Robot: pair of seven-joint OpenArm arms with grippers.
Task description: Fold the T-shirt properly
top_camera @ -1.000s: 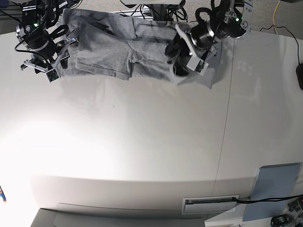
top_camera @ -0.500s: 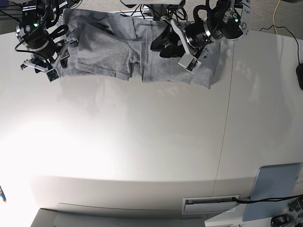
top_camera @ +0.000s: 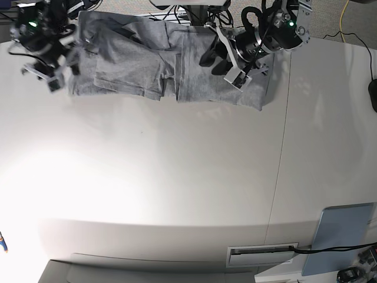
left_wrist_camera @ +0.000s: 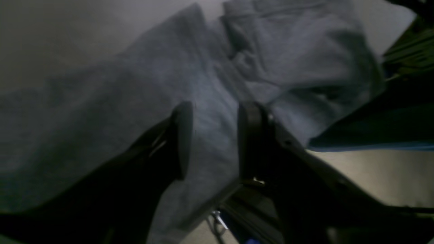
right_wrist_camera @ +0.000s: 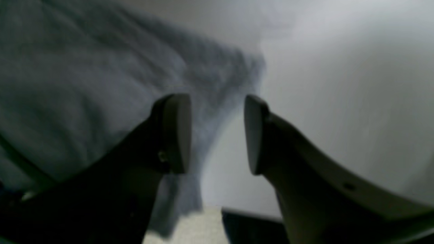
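The heather-grey T-shirt lies rumpled and partly folded along the table's far edge. My left gripper hovers over the shirt's right half, and in the left wrist view this gripper is open, with grey cloth lying below the gap between its dark fingers. My right gripper is at the shirt's left end, blurred by motion. In the right wrist view it is open over the cloth's edge and the white table. No lettering shows.
The white table has a seam running down its right part. A grey-blue flat panel and a slot sit at the near right corner. Cables hang behind the shirt, and a dark object lies at the right edge.
My left gripper has opened and let go of the shirt; the shirt's right part has dropped flat. My right gripper has shifted up and left.
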